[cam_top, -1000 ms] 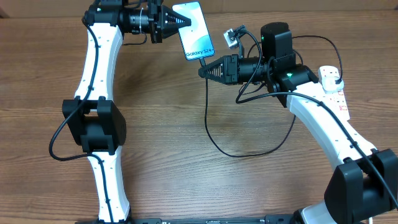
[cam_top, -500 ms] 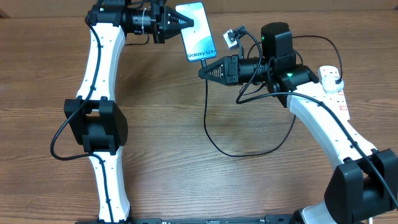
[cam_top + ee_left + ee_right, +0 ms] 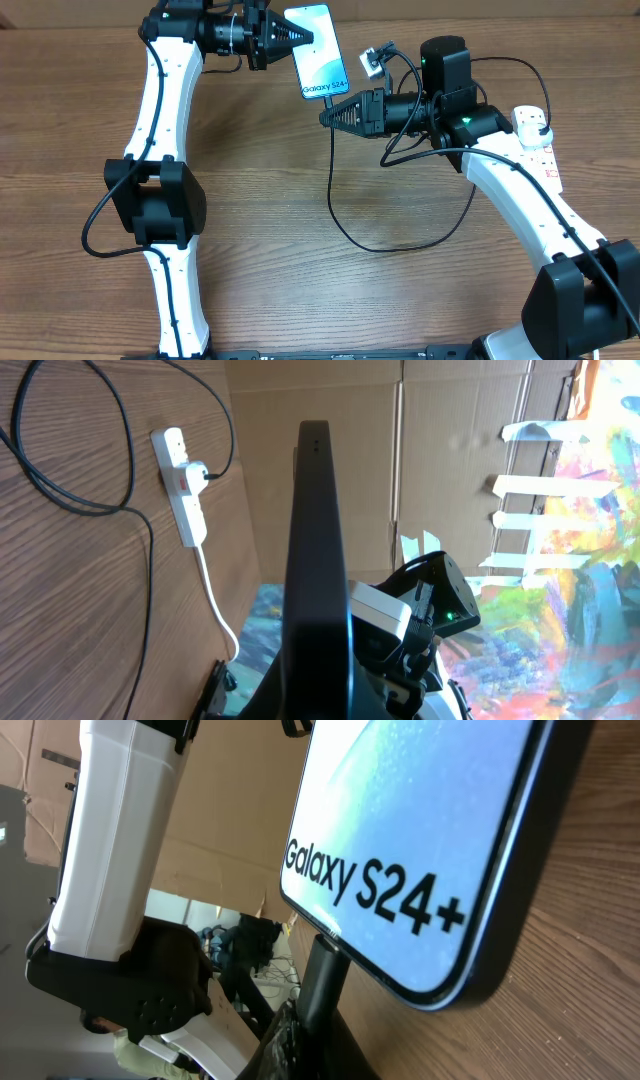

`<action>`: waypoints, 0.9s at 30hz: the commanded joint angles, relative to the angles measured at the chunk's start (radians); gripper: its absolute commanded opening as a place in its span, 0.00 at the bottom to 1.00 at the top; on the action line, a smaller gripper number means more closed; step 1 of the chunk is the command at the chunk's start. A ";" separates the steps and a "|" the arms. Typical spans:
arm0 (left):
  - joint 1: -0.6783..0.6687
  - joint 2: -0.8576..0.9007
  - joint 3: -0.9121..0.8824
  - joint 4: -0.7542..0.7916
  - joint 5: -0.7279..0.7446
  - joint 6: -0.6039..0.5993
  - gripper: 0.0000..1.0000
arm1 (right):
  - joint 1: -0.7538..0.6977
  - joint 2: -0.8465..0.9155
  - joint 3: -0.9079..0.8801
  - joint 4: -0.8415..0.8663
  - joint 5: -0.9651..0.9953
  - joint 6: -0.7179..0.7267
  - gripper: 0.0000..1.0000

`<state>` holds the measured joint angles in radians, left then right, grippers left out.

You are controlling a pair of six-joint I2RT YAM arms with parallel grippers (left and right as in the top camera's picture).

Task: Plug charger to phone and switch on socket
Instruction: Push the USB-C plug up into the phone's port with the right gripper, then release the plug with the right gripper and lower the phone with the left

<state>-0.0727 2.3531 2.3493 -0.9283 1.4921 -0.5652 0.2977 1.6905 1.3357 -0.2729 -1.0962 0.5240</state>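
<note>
My left gripper (image 3: 298, 37) is shut on the top end of the phone (image 3: 318, 52), holding it near the table's far edge with its lit screen up. In the left wrist view the phone (image 3: 316, 550) shows edge-on above that gripper (image 3: 322, 695). My right gripper (image 3: 326, 115) is shut on the charger connector (image 3: 326, 975), whose tip meets the phone's (image 3: 420, 820) bottom edge; I cannot tell if it is seated. The charger cable (image 3: 335, 205) loops over the table toward the socket (image 3: 537, 142) at the right. The right gripper (image 3: 318, 1045) sits low in its own view.
The socket (image 3: 186, 495) lies by a cardboard wall (image 3: 300, 400), with a white plug (image 3: 197, 475) in it and a thick white cord (image 3: 215, 600) trailing off. The left arm (image 3: 160, 110) and right arm (image 3: 520, 200) span the table's sides.
My left gripper has carried the phone slightly to the right, toward the connector. The right gripper has stayed in place.
</note>
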 commanded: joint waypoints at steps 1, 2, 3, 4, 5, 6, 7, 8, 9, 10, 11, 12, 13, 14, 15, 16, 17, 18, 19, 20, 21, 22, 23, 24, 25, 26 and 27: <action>-0.035 -0.003 0.010 -0.011 0.086 0.045 0.04 | -0.014 -0.017 0.018 0.032 0.062 0.000 0.04; -0.031 -0.003 0.010 -0.009 0.086 0.045 0.04 | -0.014 -0.017 0.018 0.033 0.057 0.000 0.04; -0.024 -0.003 0.010 -0.009 0.086 0.045 0.04 | -0.014 -0.017 0.018 0.032 0.054 0.001 0.04; -0.018 -0.003 0.010 -0.009 0.087 0.045 0.04 | -0.014 -0.017 0.018 0.033 0.047 0.000 0.05; -0.011 -0.003 0.010 -0.009 0.087 0.045 0.04 | -0.014 -0.017 0.018 0.032 0.045 0.000 0.05; -0.007 -0.003 0.010 -0.009 0.087 0.045 0.04 | -0.014 -0.017 0.018 0.032 0.040 0.000 0.05; -0.003 -0.003 0.010 -0.009 0.086 0.045 0.04 | -0.014 -0.017 0.018 0.032 0.040 0.000 0.06; 0.001 -0.003 0.010 -0.009 0.086 0.045 0.04 | -0.014 -0.017 0.018 0.032 0.039 0.000 0.07; 0.003 -0.003 0.010 -0.009 0.086 0.045 0.04 | -0.014 -0.017 0.018 0.032 0.039 0.000 0.09; 0.007 -0.003 0.010 -0.009 0.086 0.045 0.04 | -0.014 -0.017 0.018 0.032 0.039 0.000 0.11; 0.009 -0.003 0.010 -0.009 0.086 0.046 0.04 | -0.014 -0.017 0.018 0.032 0.039 0.000 0.14; 0.012 -0.003 0.010 -0.009 0.086 0.046 0.04 | -0.014 -0.017 0.018 0.032 0.039 0.000 0.18; 0.014 -0.003 0.010 -0.009 0.086 0.046 0.04 | -0.014 -0.017 0.018 0.031 0.039 0.000 0.25; 0.019 -0.003 0.010 -0.009 0.087 0.046 0.04 | -0.014 -0.017 0.018 0.029 0.040 0.000 0.30; 0.021 -0.003 0.010 -0.009 0.087 0.045 0.04 | -0.014 -0.017 0.018 0.028 0.040 0.000 0.33; 0.023 -0.003 0.010 -0.009 0.087 0.046 0.04 | -0.014 -0.017 0.018 0.025 0.040 0.000 0.39; 0.023 -0.003 0.010 -0.009 0.087 0.046 0.04 | -0.014 -0.017 0.018 0.024 0.040 0.000 0.42; 0.024 -0.003 0.010 -0.009 0.087 0.046 0.04 | -0.014 -0.017 0.018 0.024 0.040 0.000 0.45; 0.024 -0.003 0.010 -0.009 0.087 0.046 0.04 | -0.014 -0.017 0.018 0.024 0.040 0.000 0.45; 0.024 -0.003 0.010 -0.009 0.086 0.047 0.04 | -0.014 -0.017 0.018 0.024 0.040 0.000 0.46; 0.024 -0.003 0.010 -0.009 0.086 0.050 0.04 | -0.014 -0.017 0.018 0.022 0.040 0.000 0.47; 0.024 -0.003 0.010 -0.009 0.082 0.053 0.04 | -0.014 -0.017 0.018 0.021 0.040 0.000 0.47; 0.024 -0.003 0.010 -0.009 0.077 0.061 0.04 | -0.014 -0.017 0.018 0.021 0.040 0.000 0.49; 0.024 -0.003 0.010 -0.009 0.070 0.075 0.04 | -0.014 -0.017 0.018 0.021 0.041 0.000 0.51; 0.026 -0.003 0.010 -0.009 0.061 0.096 0.04 | -0.014 -0.017 0.018 0.022 0.041 0.000 0.53; 0.027 -0.003 0.010 -0.010 0.051 0.113 0.04 | -0.014 -0.017 0.018 0.022 0.042 0.000 0.54; 0.029 -0.003 0.009 -0.013 0.033 0.137 0.04 | -0.015 -0.017 0.018 0.022 0.043 0.000 0.56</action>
<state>-0.0563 2.3531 2.3493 -0.9390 1.5139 -0.5102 0.2886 1.6905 1.3361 -0.2550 -1.0645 0.5262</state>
